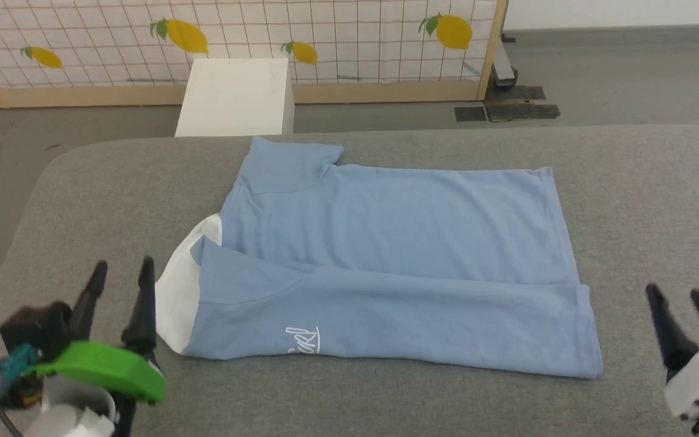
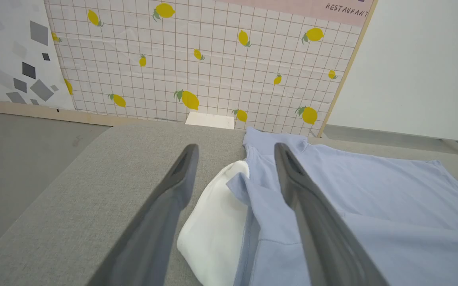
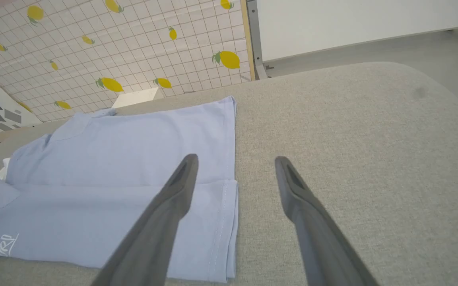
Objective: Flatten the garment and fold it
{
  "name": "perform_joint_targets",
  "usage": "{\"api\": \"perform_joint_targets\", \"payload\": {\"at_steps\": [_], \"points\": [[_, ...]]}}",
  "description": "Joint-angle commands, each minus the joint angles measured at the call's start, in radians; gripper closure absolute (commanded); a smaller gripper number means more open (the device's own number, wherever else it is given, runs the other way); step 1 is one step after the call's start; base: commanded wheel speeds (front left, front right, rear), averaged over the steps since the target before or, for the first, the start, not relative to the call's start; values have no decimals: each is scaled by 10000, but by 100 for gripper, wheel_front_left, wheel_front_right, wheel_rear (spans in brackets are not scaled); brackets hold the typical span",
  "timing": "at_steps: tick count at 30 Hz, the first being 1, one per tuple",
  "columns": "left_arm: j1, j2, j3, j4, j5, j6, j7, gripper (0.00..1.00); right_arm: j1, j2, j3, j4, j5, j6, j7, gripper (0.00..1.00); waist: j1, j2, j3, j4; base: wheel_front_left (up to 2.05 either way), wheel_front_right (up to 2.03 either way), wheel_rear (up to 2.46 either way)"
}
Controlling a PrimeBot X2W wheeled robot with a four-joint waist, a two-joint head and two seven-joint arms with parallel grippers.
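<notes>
with jaws wide and empty, left gripper (image 1: 125, 265) at 8 o'clock and right gripper (image 1: 674, 293) at 4 should pinch the shirt (image 1: 386, 243) at both ends together, evenly.

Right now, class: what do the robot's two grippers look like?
The left gripper has two long, dark, tapering fingers, a bright green curved collar, and a black block with a teal fitting. The right gripper has matching fingers on a white housing.
</notes>
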Motion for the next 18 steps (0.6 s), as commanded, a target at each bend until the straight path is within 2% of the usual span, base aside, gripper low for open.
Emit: {"api": "perform_joint_targets", "payload": {"at_steps": [1,2,3,5,7,9,12,18], "points": [[447,-258,223,-76,293,-110,-43,0,303,62,116,156,75,-15,-228,0,0,35,-94,50,0,0,0],[679,-391,320,-53,382,-160,-44,0,446,108,154,279,132,-15,-321,0,0,35,-126,52,0,0,0],[1215,-800,653,13,700,-384,-45,0,762,159,253,636,253,-15,-586,0,0,35,-212,46,0,0,0],[1502,-1155,917,196,956,-678,-46,0,817,95,342,891,374,-15,-737,0,0,35,-243,31,0,0,0],[1502,-1239,851,435,933,-779,18,0,756,48,367,950,415,-15,-792,0,0,35,-203,25,0,0,0],[1303,-1210,674,671,870,-798,533,0,653,-4,402,973,438,-15,-827,0,0,35,-106,35,0,0,0],[721,-1116,335,935,581,-770,2077,0,502,-47,419,1020,455,-15,-836,0,0,35,58,58,0,0,0],[-807,-646,-456,1166,245,-309,6029,0,168,39,554,1034,373,-15,-808,0,0,35,586,13,0,0,0]]}}
